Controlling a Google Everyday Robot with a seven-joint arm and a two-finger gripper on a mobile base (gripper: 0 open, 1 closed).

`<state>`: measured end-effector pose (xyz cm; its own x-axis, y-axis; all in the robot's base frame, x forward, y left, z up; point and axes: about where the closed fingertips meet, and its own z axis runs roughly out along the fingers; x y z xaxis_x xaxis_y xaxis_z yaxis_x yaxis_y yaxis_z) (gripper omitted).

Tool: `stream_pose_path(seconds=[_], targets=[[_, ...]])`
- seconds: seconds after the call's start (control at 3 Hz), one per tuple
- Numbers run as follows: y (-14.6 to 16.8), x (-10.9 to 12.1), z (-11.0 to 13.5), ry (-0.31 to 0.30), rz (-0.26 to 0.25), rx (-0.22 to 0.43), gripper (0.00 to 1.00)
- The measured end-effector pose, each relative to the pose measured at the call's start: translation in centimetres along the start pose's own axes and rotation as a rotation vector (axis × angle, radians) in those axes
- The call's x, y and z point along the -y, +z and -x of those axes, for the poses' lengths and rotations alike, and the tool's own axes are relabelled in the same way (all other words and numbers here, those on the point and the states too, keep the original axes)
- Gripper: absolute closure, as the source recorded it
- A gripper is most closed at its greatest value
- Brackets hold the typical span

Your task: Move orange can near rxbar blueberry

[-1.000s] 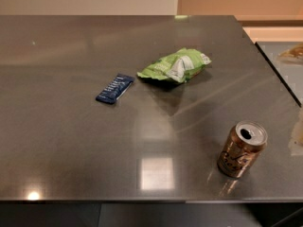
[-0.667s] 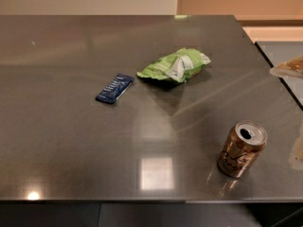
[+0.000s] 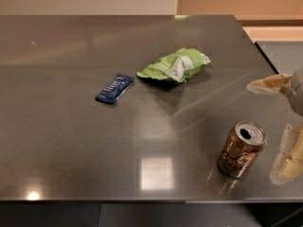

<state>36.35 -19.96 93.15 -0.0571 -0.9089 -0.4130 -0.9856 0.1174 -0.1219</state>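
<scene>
Lower right of the frame, near the table's front edge, I have the orange can (image 3: pixel 241 149) standing upright: a copper-coloured metal cylinder with dark swirled markings and a silver top whose opening shows dark. My gripper (image 3: pixel 271 129) comes in from the right edge just beside it, spread wide and holding nothing. One pale, cream-coloured finger (image 3: pixel 267 84) reaches in above the can, and the other hangs low to the can's right. Neither touches it. Well apart, left of centre, the rxbar blueberry (image 3: pixel 114 88) lies flat, a slim navy wrapper with pale lettering, angled on the surface. A crumpled green-and-white snack bag (image 3: pixel 174 66) sits just to its upper right. Everything rests on a dark, glossy grey table (image 3: pixel 71 141) that reflects the ceiling lights.
</scene>
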Motion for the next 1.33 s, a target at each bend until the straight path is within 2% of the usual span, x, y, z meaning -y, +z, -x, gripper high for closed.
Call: stream_pose_path(seconds=[0.33,1.0,1.33], targets=[[1.8,-0.8,1.0,-0.023,0.037,0.065,0.00],[3.4,-1.0,0.7,-0.031,0.049,0.093,0.00],[3.4,-0.6,0.4,-0.025,0.044,0.096,0.15]])
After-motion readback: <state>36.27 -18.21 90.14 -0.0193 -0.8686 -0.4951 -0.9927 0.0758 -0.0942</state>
